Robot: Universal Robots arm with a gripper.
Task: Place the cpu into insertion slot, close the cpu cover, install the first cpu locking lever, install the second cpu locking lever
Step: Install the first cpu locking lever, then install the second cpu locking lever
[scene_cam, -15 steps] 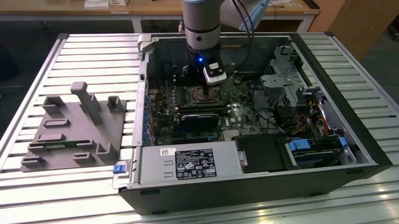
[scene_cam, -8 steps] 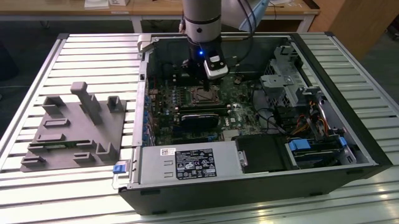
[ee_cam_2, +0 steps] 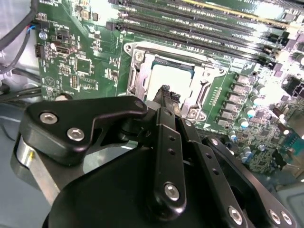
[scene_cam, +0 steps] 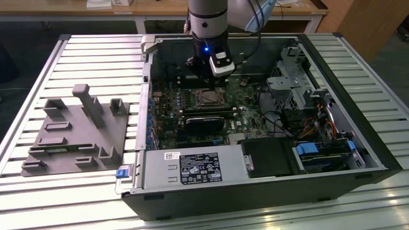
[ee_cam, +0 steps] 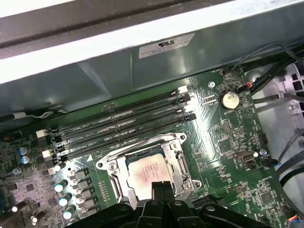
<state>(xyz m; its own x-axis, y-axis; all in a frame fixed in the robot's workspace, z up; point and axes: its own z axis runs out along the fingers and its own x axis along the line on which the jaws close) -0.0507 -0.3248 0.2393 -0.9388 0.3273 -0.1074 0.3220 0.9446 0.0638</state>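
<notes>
- On the slatted table (scene_cam: 83, 201), just to the exterior view's left of the open computer case (scene_cam: 357, 143), lies a grey fixture plate (scene_cam: 76, 136) with upright posts and shallow pockets.
- Inside the case, the green motherboard (scene_cam: 169, 108) lies flat, with the insertion slot (scene_cam: 209, 97) near its middle, just beyond a long black block (scene_cam: 206, 116).
- The arm (scene_cam: 206, 19) comes down from above into the case, and its gripper (scene_cam: 214, 85) hangs directly over the far edge of the insertion slot.
- In both wrist views the cpu (ee_cam: 148, 172) (ee_cam_2: 172, 78) sits flat inside the insertion slot (ee_cam: 148, 166) (ee_cam_2: 173, 80), its pale metal top showing.
- The cpu cover (ee_cam: 179, 164) (ee_cam_2: 137, 76) lies around the cpu as a silvery frame; I cannot tell whether it is fully down.
- In the second wrist view the gripper (ee_cam_2: 166, 91) has its two black fingertips (ee_cam_2: 163, 92) drawn together with barely a gap, just above the near edge of the cpu; nothing shows between them.
- In the first wrist view the gripper (ee_cam: 161, 186) overlaps the edge of the cpu.
- Beside the insertion slot run four long memory slots (ee_cam: 118, 128).
- To the exterior view's right of the insertion slot stand metal drive cages (scene_cam: 290, 81) and loose cables (scene_cam: 319, 129).
</notes>
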